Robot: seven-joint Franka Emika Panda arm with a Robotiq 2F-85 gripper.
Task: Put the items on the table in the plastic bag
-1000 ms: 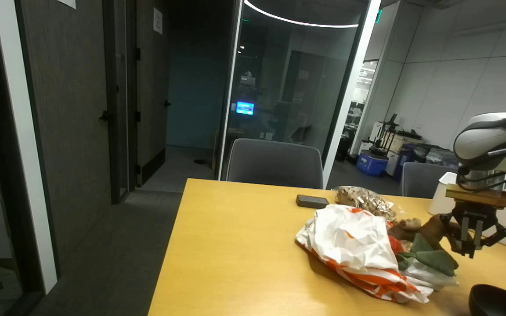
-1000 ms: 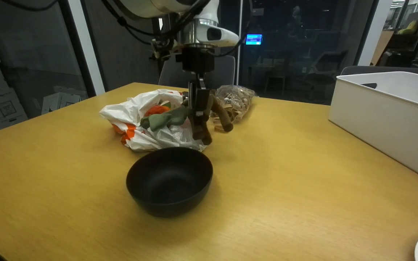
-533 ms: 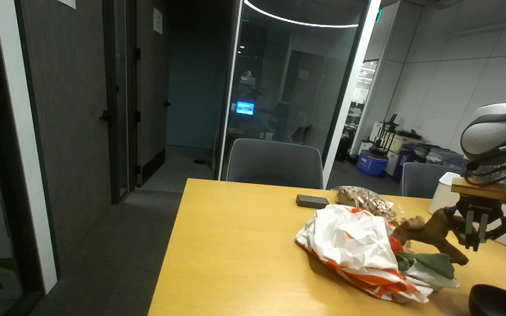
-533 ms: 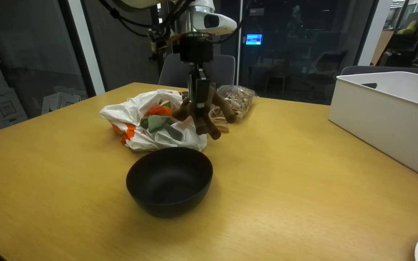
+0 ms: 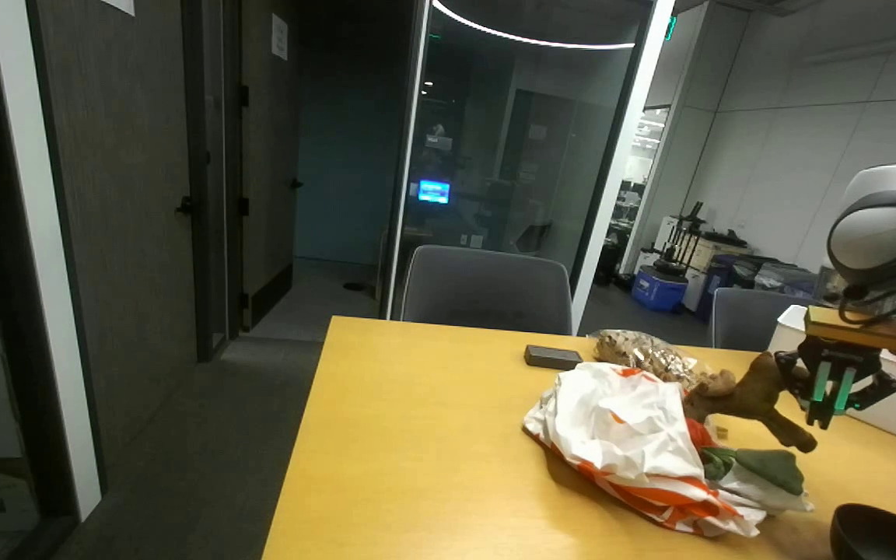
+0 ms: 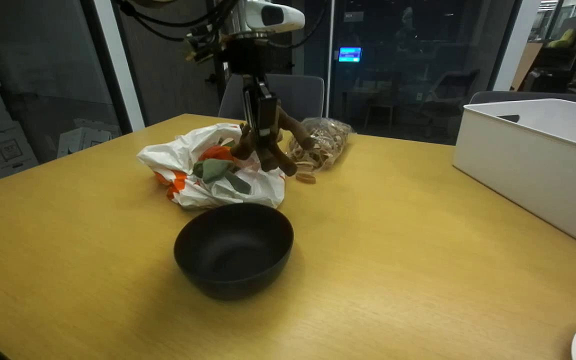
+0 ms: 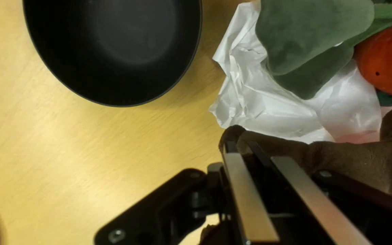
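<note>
Your tool [image 7: 243,147] grips a brown plush animal [image 5: 756,389], seemingly near its rear; it looks light, soft and squashable, best held around its thick middle.

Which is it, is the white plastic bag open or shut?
Open: in an exterior view, the white plastic bag lies with its mouth spread, and a red-orange thing and green leaf shapes show at the opening.
</note>
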